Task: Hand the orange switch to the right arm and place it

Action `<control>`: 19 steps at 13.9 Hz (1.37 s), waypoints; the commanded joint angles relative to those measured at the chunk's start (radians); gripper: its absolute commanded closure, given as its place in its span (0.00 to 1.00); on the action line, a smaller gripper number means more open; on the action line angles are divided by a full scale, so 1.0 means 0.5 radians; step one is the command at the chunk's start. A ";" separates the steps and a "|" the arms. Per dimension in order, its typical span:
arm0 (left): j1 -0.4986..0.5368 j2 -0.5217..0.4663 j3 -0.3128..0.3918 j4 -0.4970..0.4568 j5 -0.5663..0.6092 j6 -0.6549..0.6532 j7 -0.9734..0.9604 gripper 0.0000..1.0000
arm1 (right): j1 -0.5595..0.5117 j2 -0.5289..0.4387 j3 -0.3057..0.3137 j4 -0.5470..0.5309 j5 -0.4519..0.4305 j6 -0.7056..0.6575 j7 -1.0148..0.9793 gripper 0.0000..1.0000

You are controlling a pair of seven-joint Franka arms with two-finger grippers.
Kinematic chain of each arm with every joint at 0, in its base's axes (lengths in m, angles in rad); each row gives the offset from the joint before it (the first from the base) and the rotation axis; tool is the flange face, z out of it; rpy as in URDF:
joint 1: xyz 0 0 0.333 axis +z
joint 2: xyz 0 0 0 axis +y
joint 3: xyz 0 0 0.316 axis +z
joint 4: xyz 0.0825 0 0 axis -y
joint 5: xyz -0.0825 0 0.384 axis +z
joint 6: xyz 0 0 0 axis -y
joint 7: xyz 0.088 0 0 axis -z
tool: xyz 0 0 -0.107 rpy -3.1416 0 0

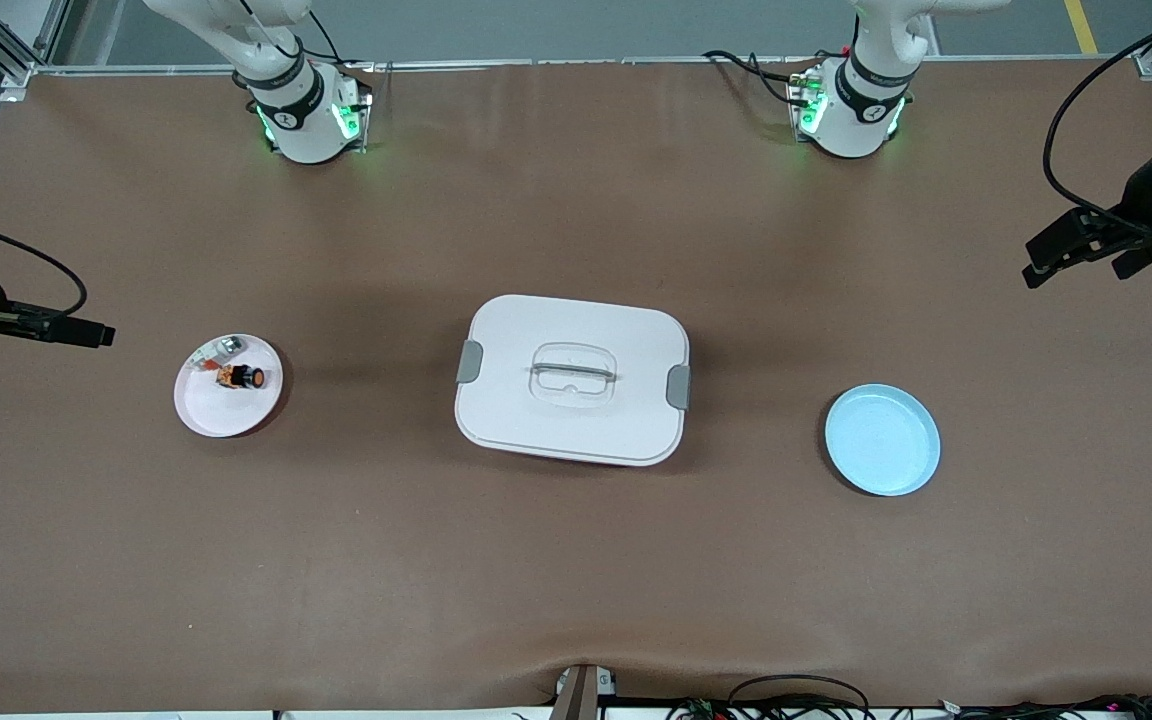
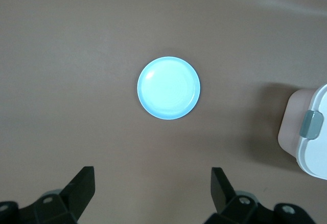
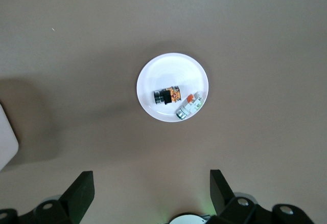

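While both arms are high at the table's ends, the left gripper (image 2: 153, 193) hangs released, fingers spread wide, over bare table near the blue plate (image 1: 882, 440). The right gripper (image 3: 152, 196) is likewise spread and holds nothing, over the table beside the white plate (image 1: 198, 410). On that plate, toward the right arm's end, lies the switch (image 1: 241, 377) on its side, just beside a small clear piece (image 3: 189, 105). A lidded white box (image 1: 572, 379) sits between the two plates.
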State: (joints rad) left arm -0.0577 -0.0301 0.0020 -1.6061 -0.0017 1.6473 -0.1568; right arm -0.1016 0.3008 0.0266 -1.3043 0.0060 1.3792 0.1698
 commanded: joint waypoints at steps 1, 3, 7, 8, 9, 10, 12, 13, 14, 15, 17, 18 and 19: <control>0.011 0.014 -0.001 0.046 0.006 -0.043 0.101 0.00 | 0.004 -0.037 0.008 0.074 0.016 -0.034 0.065 0.00; 0.017 0.014 -0.001 0.046 0.000 -0.043 0.160 0.00 | -0.002 -0.102 0.002 0.056 0.016 -0.092 0.074 0.00; 0.014 0.014 -0.001 0.043 0.000 -0.043 0.142 0.00 | -0.015 -0.105 -0.001 0.050 0.052 -0.178 0.074 0.00; 0.017 0.014 -0.001 0.043 0.000 -0.043 0.142 0.00 | -0.012 -0.111 -0.010 0.050 0.080 -0.196 0.074 0.00; 0.017 0.014 -0.001 0.043 0.000 -0.043 0.142 0.00 | -0.012 -0.111 -0.007 0.050 0.086 -0.224 0.074 0.00; 0.017 0.014 -0.001 0.043 0.000 -0.043 0.145 0.00 | -0.012 -0.108 -0.004 0.050 0.089 -0.233 0.068 0.00; 0.017 0.014 -0.001 0.043 0.000 -0.046 0.145 0.00 | -0.009 -0.114 -0.010 0.050 0.086 -0.233 0.071 0.00; 0.017 0.014 -0.001 0.043 -0.003 -0.046 0.148 0.00 | -0.012 -0.114 -0.013 0.050 0.080 -0.233 0.071 0.00; 0.017 0.014 -0.001 0.043 0.000 -0.046 0.148 0.00 | -0.018 -0.111 -0.013 0.041 0.086 -0.233 0.074 0.00; 0.017 0.014 -0.001 0.040 0.000 -0.046 0.148 0.00 | -0.027 -0.114 -0.013 0.016 0.086 -0.227 0.074 0.00; 0.017 0.014 -0.001 0.040 -0.003 -0.046 0.148 0.00 | -0.024 -0.135 -0.013 0.004 0.086 -0.227 0.099 0.00; 0.017 0.014 -0.001 0.040 -0.003 -0.046 0.151 0.00 | -0.021 -0.138 -0.013 -0.008 0.089 -0.230 0.114 0.00; 0.017 0.014 -0.001 0.040 -0.003 -0.046 0.151 0.00 | -0.021 -0.151 -0.010 -0.033 0.101 -0.221 0.123 0.00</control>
State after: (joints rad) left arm -0.0530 -0.0298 0.0023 -1.6058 -0.0017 1.6447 -0.0992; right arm -0.1072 0.2544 0.0177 -1.2841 0.0329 1.2668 0.2021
